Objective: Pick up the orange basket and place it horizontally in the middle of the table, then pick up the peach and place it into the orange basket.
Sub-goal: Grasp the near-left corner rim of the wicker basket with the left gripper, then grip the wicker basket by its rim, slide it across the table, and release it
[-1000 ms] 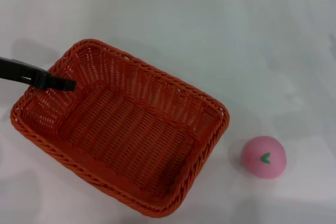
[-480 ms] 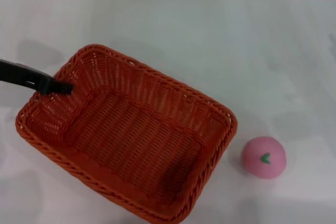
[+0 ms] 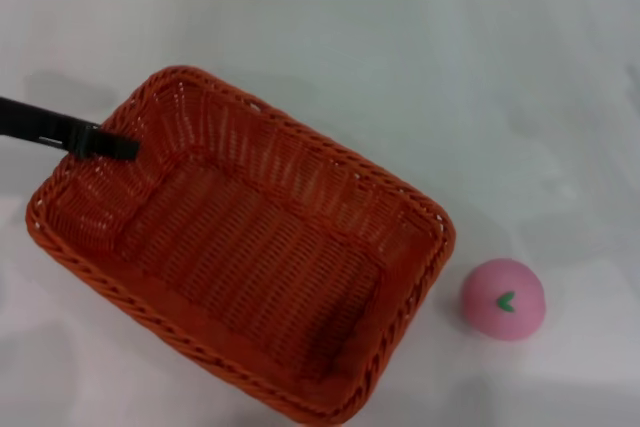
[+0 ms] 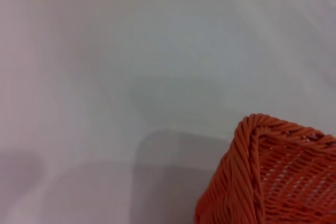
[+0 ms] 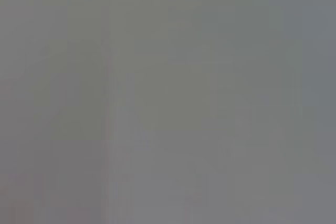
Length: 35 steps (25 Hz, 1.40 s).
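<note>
Head view: orange basket (image 3: 240, 247) sits skewed on the white table (image 3: 450, 67), long axis running diagonally from upper left to lower right, mostly in the left-centre part of the view. Left hand (image 3: 118, 147) comes in as a thin black bar from the left edge, its tip over the basket's near-left rim corner and reaching just inside the wall; looks like it is clamped on the rim to drag or turn the basket, and it is clenched. Basket is empty. Peach (image 3: 502, 298) rests on the table just beside the basket's right corner, apart from it, green leaf mark facing up. Judgement: basket step is in hand, since it is still diagonal rather than horizontal; peach step not yet started.

Left wrist view: only one braided corner of the basket (image 4: 252, 145) at the frame edge, bare table (image 4: 131, 51) beyond with a soft shadow under it, which suggests that corner is lifted or tilted slightly. No fingers visible.

Right wrist view: flat grey, nothing to identify; right hand not seen in any view, probably parked off-frame
</note>
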### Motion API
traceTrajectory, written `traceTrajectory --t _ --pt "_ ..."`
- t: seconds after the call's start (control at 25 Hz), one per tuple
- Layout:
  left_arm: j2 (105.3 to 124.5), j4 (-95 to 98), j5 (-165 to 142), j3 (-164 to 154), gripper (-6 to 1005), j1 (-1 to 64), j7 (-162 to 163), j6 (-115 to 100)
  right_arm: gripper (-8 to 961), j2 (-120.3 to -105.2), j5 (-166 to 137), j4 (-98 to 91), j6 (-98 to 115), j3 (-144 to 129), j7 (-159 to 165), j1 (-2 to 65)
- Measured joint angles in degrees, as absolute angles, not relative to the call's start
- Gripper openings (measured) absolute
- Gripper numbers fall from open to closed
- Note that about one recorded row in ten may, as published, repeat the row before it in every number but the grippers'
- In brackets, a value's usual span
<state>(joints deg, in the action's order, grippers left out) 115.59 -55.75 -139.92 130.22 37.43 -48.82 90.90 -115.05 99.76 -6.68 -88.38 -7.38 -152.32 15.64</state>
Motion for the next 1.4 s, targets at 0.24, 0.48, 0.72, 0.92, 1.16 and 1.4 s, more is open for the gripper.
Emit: traceTrajectory --t 0.24,0.48,0.72,0.92,1.16,1.4 --pt "115.41 -58.41 -136.68 130.32 147 37.33 -42.92 92.97 693 -115.04 99.76 -6.68 -88.41 -7.38 -152.41 15.65" --pt "115.39 -58.46 -135.21 133.89 147 37.51 -39.21 92.54 693 -115.05 99.76 -6.68 -88.4 -7.28 -152.44 15.71" --pt "115.38 -57.89 -134.37 137.44 148 37.61 -36.23 91.09 694 -115.05 99.76 -6.68 -88.25 -7.28 -152.47 15.74" --pt "115.69 -55.4 -134.51 136.98 148 38.17 -31.16 87.65 694 -115.04 99.76 -6.68 -88.24 -7.3 -152.49 16.13" --pt "115.15 -46.07 -135.07 136.88 147 41.93 -27.17 84.08 694 -115.04 99.75 -6.68 -88.23 -7.53 -152.49 16.28" --pt "115.57 -44.88 -135.36 136.9 147 42.88 -22.53 80.67 694 -115.04 99.76 -6.2 -88.36 -7.58 -152.49 16.43"
